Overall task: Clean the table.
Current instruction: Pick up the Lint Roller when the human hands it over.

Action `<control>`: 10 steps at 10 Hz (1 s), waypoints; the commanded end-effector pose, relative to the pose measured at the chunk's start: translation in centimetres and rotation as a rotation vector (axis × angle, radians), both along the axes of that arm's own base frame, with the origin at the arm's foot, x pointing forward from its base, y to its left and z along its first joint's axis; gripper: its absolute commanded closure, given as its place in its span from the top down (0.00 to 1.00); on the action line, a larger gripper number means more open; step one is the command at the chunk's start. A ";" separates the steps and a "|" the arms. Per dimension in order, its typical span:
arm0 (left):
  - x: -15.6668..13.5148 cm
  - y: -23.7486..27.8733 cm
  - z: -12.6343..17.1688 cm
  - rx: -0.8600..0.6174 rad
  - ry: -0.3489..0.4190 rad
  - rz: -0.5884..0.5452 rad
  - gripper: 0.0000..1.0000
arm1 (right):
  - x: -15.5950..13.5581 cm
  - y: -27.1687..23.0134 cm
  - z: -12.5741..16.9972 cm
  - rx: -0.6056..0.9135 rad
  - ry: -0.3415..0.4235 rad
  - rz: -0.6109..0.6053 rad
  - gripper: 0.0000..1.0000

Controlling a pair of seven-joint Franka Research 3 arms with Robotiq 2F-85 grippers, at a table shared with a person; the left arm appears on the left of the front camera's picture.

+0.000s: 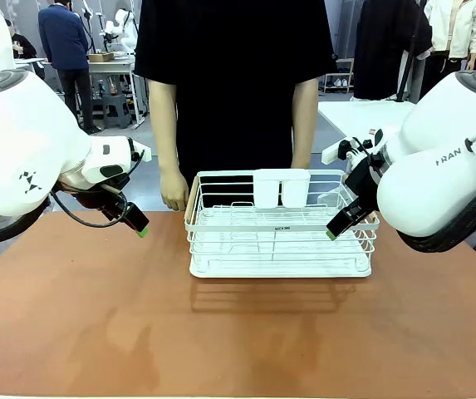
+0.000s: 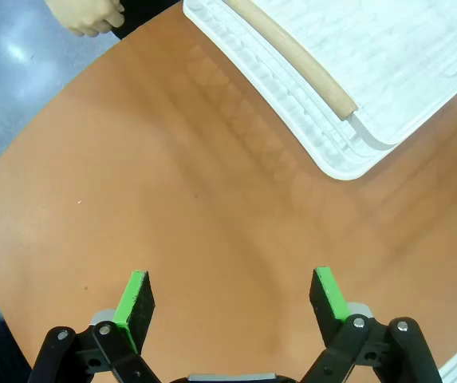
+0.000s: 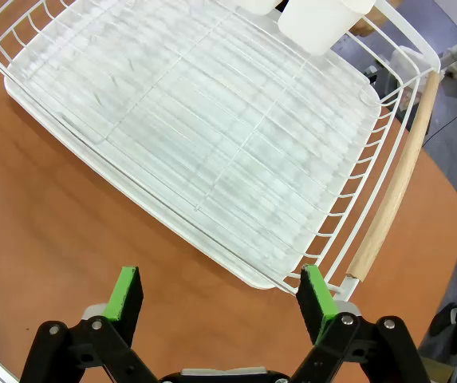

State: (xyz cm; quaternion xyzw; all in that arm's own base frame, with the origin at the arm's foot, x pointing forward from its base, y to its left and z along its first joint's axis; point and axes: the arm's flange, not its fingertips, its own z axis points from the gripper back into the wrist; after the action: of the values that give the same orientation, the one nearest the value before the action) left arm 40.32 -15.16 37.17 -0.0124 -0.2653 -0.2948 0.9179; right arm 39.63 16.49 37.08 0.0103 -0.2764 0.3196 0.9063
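Wrist views show left and right jaws spread wide (both empty) above the table (image 2: 212, 199).

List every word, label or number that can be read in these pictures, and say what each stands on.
"FRAN": dark letters on the white right robot arm, the rest hidden.
Small dark print on the front top bar of the white wire dish rack: too small to read.
Dark mark on the white left robot arm: a logo of small shapes, no letters.
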 end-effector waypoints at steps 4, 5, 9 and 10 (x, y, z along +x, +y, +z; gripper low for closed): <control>0.0 0.0 0.0 0.000 0.000 0.001 1.00 | 0.0 0.0 0.0 0.001 0.000 -0.001 1.00; 0.0 0.0 0.0 0.000 0.000 0.000 1.00 | 0.0 0.0 0.0 0.001 0.000 -0.001 1.00; 1.2 2.9 9.0 -0.212 0.176 0.137 1.00 | -0.3 -2.1 6.4 0.201 0.185 -0.043 1.00; 0.8 4.8 10.4 -0.333 0.281 0.145 1.00 | -0.6 -4.0 8.4 0.300 0.257 -0.051 1.00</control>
State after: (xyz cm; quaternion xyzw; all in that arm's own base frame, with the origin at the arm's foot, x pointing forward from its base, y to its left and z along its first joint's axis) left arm 41.20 -13.08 46.18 -0.1320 -0.2136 -0.2055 0.9459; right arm 38.96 15.98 42.95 0.1285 -0.2254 0.2668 0.9282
